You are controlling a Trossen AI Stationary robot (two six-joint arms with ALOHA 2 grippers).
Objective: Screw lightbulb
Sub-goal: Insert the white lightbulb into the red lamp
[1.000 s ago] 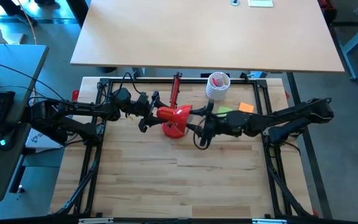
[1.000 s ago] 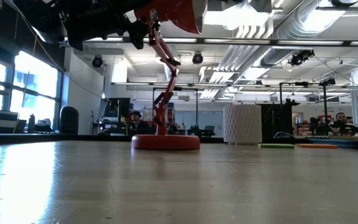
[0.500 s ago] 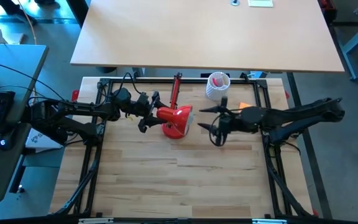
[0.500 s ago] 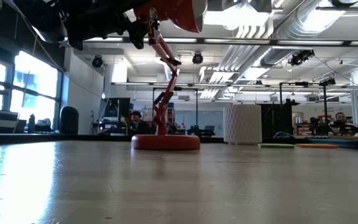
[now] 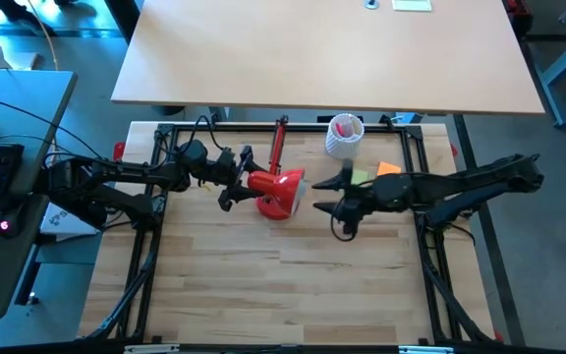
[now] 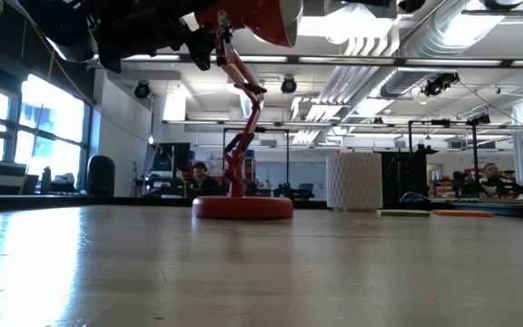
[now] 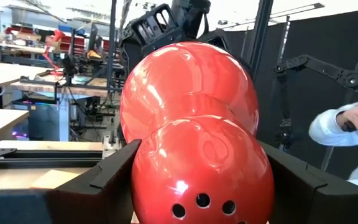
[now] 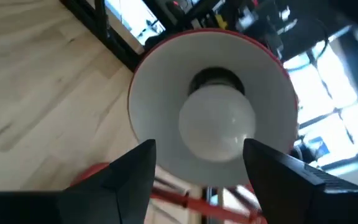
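Observation:
A red desk lamp stands on its round base toward the table's far side. Its jointed arm carries the red shade. My left gripper is shut on the shade's back. The shade's mouth faces the table's right. The white lightbulb sits inside the shade's white lining, its screw end hidden in the dark socket. My right gripper hovers open a short way right of the shade's mouth. Its fingers stand apart from the bulb, with nothing between them. My left gripper pinches the shade's rounded rear part between its two fingers, one on each side. The fingers come in about level from the table's left. The shade is held well above the table on the lamp's arm, its mouth turned away from this gripper.
A white perforated cup stands at the far edge, right of the lamp. Green and orange slips lie under my right arm. The near half of the wooden table lies bare of objects. A person's sleeve shows beyond the table.
My right gripper has drawn back from the shade's mouth toward the table's right edge and has rolled about its own axis. It now stands clear of the shade. The lamp and my left gripper have kept still.

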